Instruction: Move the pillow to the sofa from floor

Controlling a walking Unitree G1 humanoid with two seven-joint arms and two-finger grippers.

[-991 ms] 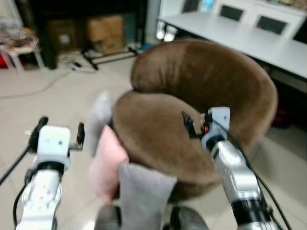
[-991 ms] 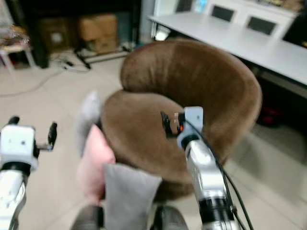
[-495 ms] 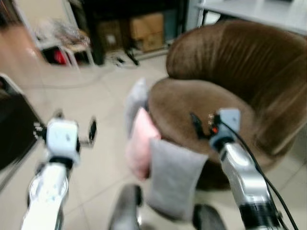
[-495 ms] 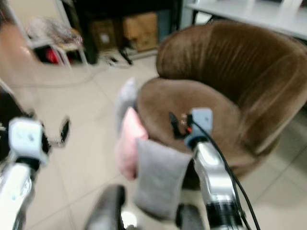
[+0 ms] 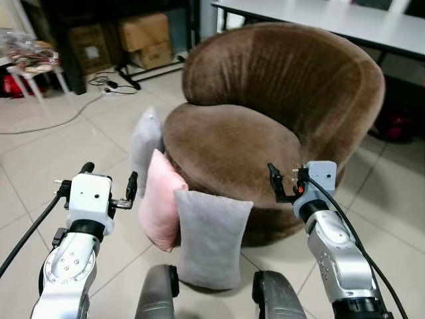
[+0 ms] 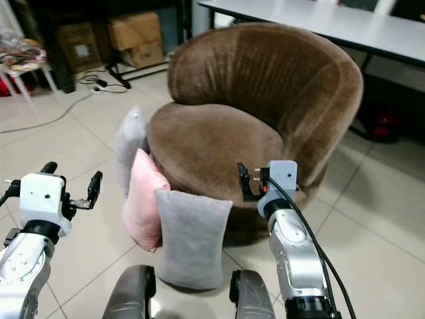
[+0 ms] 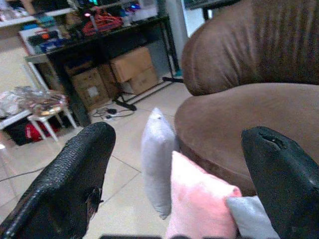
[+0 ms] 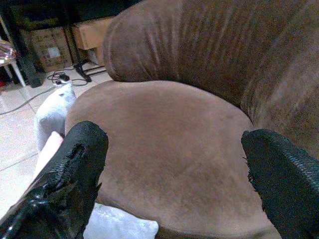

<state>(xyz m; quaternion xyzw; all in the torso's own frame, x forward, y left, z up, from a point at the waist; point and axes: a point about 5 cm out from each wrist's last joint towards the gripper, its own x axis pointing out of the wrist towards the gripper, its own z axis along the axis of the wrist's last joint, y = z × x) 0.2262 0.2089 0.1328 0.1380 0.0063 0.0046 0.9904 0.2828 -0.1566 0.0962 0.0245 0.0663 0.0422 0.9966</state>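
Three pillows stand on the tiled floor, leaning against the front left of a round brown sofa (image 5: 232,143). A grey pillow (image 5: 211,236) is nearest me, a pink pillow (image 5: 163,206) is behind it, and a pale grey pillow (image 5: 146,146) is farthest. My left gripper (image 5: 109,179) hovers open, left of the pink pillow and apart from it. Over the sofa seat's front right edge, my right gripper (image 5: 292,183) is open with nothing between its fingers. In the left wrist view the pink pillow (image 7: 199,199) lies between the spread fingers (image 7: 75,174).
Cardboard boxes (image 5: 143,30) and cables (image 5: 106,83) lie at the back left near a dark shelf. A small white stool (image 5: 30,63) with clutter stands far left. A long white table (image 5: 345,20) runs behind the sofa. My own legs (image 5: 156,292) show below.
The camera swung and the blur has cleared; the whole picture shifted. Both arms have moved lower, grippers still open, and the pillows stay against the sofa.
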